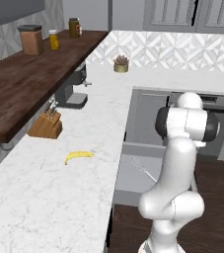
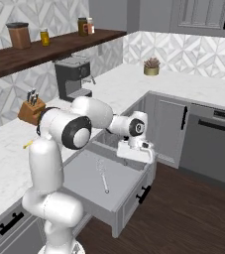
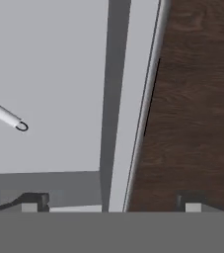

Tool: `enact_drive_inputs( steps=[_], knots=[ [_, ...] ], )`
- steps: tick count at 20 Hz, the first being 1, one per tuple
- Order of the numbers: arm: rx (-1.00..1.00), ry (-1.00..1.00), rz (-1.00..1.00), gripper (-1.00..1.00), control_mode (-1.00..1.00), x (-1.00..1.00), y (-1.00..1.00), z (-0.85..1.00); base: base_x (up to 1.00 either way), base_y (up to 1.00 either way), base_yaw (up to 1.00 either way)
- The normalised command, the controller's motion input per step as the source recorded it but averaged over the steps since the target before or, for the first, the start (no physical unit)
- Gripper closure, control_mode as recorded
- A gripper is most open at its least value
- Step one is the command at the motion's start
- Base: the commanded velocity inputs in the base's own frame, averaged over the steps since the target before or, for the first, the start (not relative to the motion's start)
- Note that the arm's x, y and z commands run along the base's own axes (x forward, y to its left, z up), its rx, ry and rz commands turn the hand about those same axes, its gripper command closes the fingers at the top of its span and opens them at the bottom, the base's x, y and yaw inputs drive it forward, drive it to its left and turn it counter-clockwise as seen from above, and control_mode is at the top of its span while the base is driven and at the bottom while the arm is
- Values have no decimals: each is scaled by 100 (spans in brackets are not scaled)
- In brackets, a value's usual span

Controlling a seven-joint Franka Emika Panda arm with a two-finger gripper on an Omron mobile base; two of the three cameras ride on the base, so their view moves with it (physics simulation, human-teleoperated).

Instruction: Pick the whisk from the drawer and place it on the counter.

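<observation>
The grey drawer (image 2: 130, 197) stands pulled out under the white marble counter (image 1: 44, 197). The silver whisk (image 2: 103, 176) lies flat on the drawer's floor, its wire head towards the back; it also shows as a thin white handle at the left of the hand view. My gripper (image 2: 134, 157) hangs open over the drawer's front right corner, to the right of the whisk and apart from it. In the hand view the gripper (image 3: 112, 202) holds nothing, its fingertips (image 3: 34, 200) spread wide, and the ringed end of the whisk's handle (image 3: 6, 117) lies at the left on the drawer floor (image 3: 59, 59).
A yellow banana (image 1: 79, 156), a knife block (image 1: 45, 124) and a coffee machine (image 1: 73, 90) sit on the counter. A dark wooden shelf (image 1: 19, 84) with jars overhangs it. The dishwasher (image 2: 215, 144) stands to the right, with dark wood flooring (image 2: 183, 218) beside the drawer.
</observation>
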Motion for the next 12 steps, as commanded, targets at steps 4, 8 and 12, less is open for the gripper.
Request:
enact_drive_inputs(
  steps=[4, 8, 12],
  knots=[
    [9, -10, 0, -100, -100, -54, 93, 58, 0, 0, 0],
    [0, -25, 13, -100, -100, -29, 100, 36, 0, 0, 0],
    [3, -22, 29, -100, -100, -6, 60, -5, 0, 0, 0]
  ],
)
